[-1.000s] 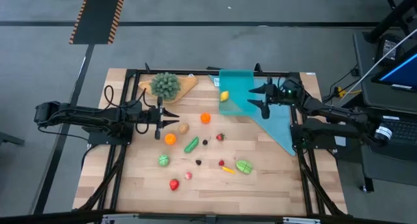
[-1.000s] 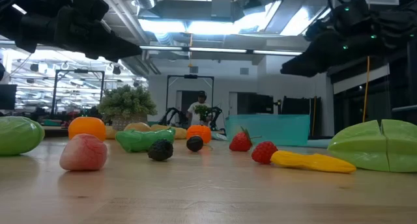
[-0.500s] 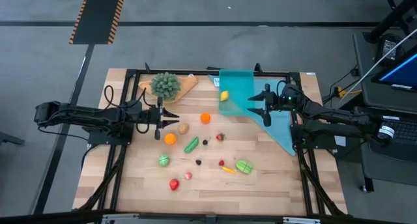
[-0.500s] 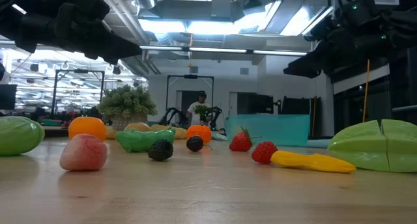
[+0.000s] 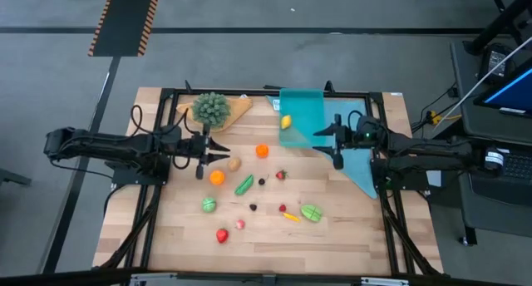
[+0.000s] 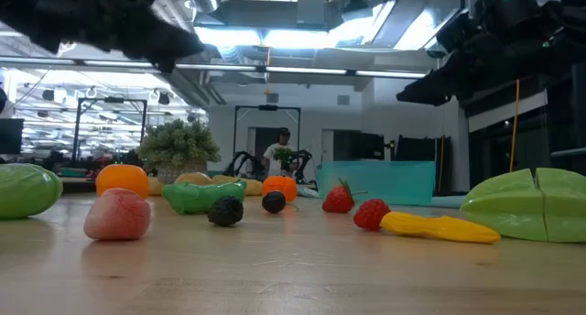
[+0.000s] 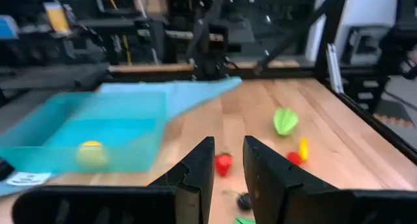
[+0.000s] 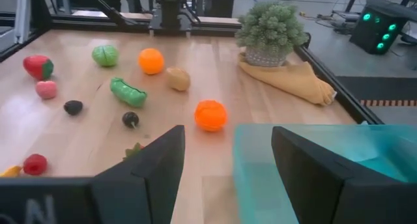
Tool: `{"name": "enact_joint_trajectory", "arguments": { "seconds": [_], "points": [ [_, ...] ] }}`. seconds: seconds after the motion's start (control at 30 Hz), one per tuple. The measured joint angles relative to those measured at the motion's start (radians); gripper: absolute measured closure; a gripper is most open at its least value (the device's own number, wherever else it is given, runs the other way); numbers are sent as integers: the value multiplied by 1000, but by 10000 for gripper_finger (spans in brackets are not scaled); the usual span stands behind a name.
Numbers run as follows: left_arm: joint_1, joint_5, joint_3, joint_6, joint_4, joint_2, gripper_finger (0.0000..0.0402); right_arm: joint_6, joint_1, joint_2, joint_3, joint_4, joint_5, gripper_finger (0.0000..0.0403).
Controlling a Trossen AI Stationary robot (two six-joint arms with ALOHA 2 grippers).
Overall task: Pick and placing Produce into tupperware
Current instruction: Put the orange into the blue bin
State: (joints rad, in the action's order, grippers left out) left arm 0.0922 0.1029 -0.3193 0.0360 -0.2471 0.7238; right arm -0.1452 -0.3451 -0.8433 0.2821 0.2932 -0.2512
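The Produce lies scattered on the wooden table: an orange (image 5: 262, 150), a potato (image 5: 234, 164), a green pod (image 5: 243, 184), a strawberry (image 5: 281, 175), a split green piece (image 5: 311, 212) and several more. A yellow piece (image 5: 286, 122) lies inside the teal tupperware (image 5: 303, 111) at the far middle. My left gripper (image 5: 223, 154) hovers left of the potato, its fingers (image 7: 199, 168) a narrow gap apart and bare. My right gripper (image 5: 330, 146) hangs open over the tupperware's near right corner (image 8: 260, 146), nothing between its fingers.
A bushy plant on a tan cloth (image 5: 212, 108) stands at the far left. A light-blue cloth (image 5: 357, 165) lies under and right of the tupperware. Black frame rails (image 5: 158, 153) run along the table's sides. A person (image 6: 282, 150) stands far behind the table.
My right gripper has swung from above the tupperware toward the table's near edge, staying open. My left gripper has risen a little. No produce has moved.
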Motion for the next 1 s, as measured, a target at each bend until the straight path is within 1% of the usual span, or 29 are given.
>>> {"name": "enact_joint_trajectory", "arguments": {
  "seconds": [0.13, 0.2, 0.3, 0.43, 0.53, 0.6, 0.7, 0.77, 0.9, 1.0],
  "points": [
    [-63, -31, -101, -1, 190, 4, 328, 10, 37, 0, 0, -1, 6, 171],
    [-115, -70, -141, -10, 263, 9, 328, 14, 59, 0, 0, -1, 42, 171],
    [-208, -132, -180, -27, 325, 10, 328, 31, 90, 0, 0, -2, 103, 171],
    [-340, -283, -191, -52, 364, 10, 328, 33, 123, 0, 0, -2, 144, 171],
    [-433, -427, -193, -120, 399, 21, 328, 33, 143, 0, 0, -2, 173, 171],
    [-486, -501, -192, -169, 444, 26, 328, 33, 153, 0, 0, -2, 191, 171],
    [-553, -575, -192, -232, 452, 48, 328, 33, 166, -1, 0, 0, 214, 171],
    [-592, -614, -201, -246, 463, 58, 328, 37, 171, -1, 0, 3, 225, 171],
    [-660, -714, -285, -319, 581, 107, 328, 42, 177, -1, 0, 3, 225, 171],
    [-700, -754, -365, -376, 668, 167, 328, 47, 182, -1, 0, 3, 225, 171]
  ]
}}
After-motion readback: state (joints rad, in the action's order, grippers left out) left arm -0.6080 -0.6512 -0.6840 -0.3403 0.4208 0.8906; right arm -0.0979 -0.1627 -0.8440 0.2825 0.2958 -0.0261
